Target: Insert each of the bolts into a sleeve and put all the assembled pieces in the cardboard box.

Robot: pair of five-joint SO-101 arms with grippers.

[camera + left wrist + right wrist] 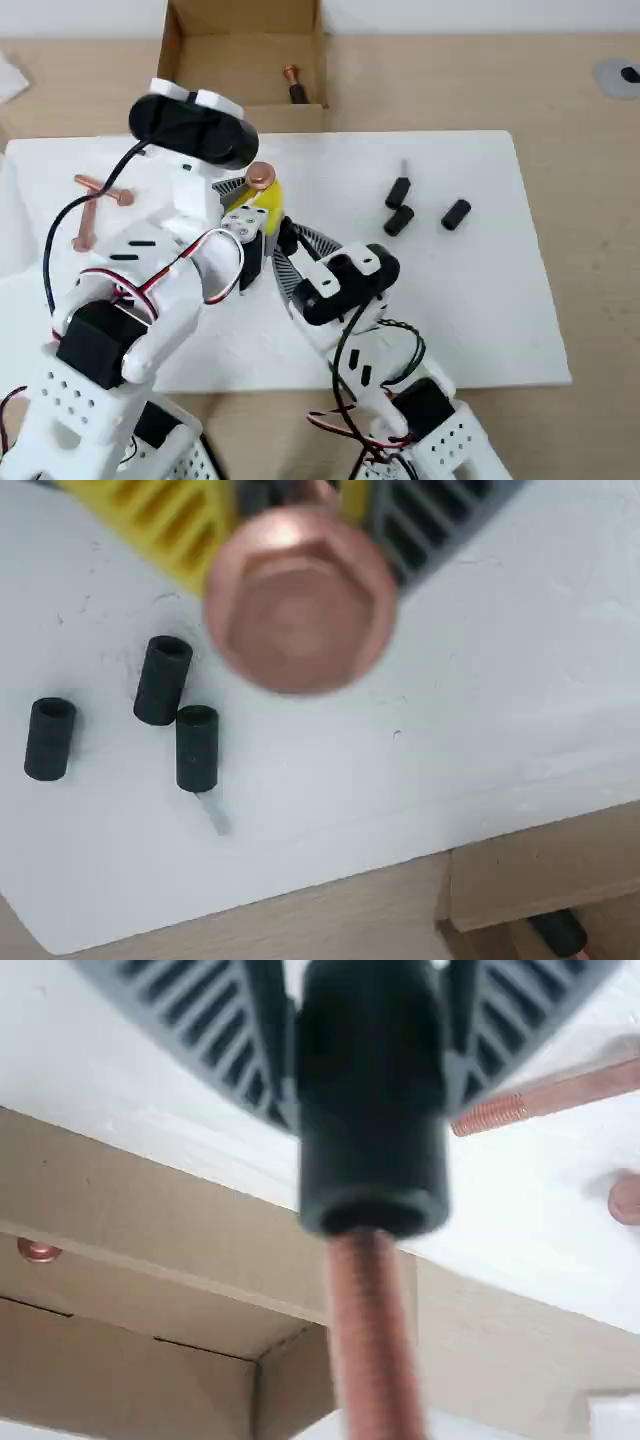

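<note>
My left gripper is shut on a copper bolt over the middle of the white mat; its wide head faces the left wrist camera between a yellow and a grey finger. My right gripper is shut on a black sleeve, and the bolt's threaded shaft enters the sleeve's open end. The two grippers meet tip to tip just in front of the cardboard box. One assembled piece lies inside the box.
Three loose black sleeves lie on the right part of the white mat. Two loose copper bolts lie at the mat's left. Bare wooden table surrounds the mat.
</note>
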